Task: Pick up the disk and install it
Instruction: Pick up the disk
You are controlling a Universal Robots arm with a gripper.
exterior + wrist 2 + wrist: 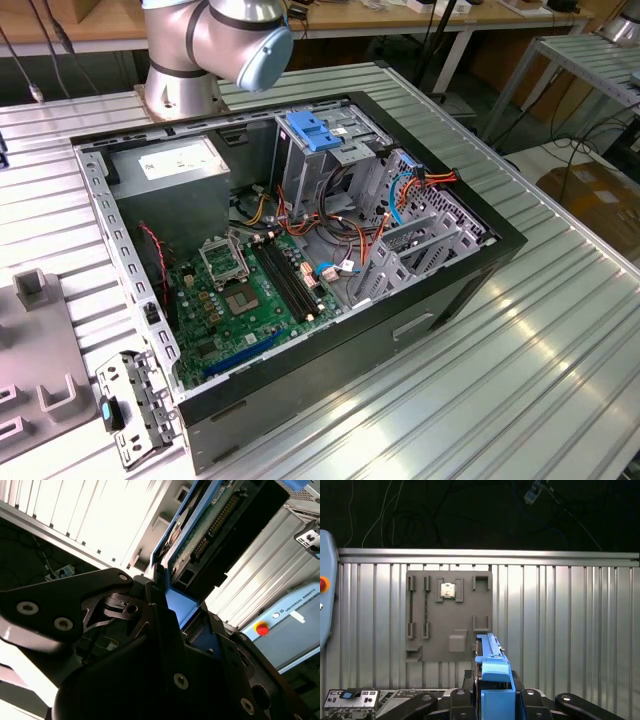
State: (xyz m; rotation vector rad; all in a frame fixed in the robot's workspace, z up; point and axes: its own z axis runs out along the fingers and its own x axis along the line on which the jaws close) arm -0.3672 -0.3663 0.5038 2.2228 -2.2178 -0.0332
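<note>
Evidently the gripper [494, 699] clamps the disk [210, 535], which juts out ahead of it; so narrow a hold risks pivoting.

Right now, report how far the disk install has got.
Pickup looks done: the gripper is shut on the disk, held above the ribbed table. In hand: the disk, near the grey fixture plate. Left: installing; it is not yet in the computer case.

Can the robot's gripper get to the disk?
Yes, it looks so: the gripper is shut on the disk, clamping its blue edge, with nothing in between. The disk hangs clear of the ridged metal table.
</note>
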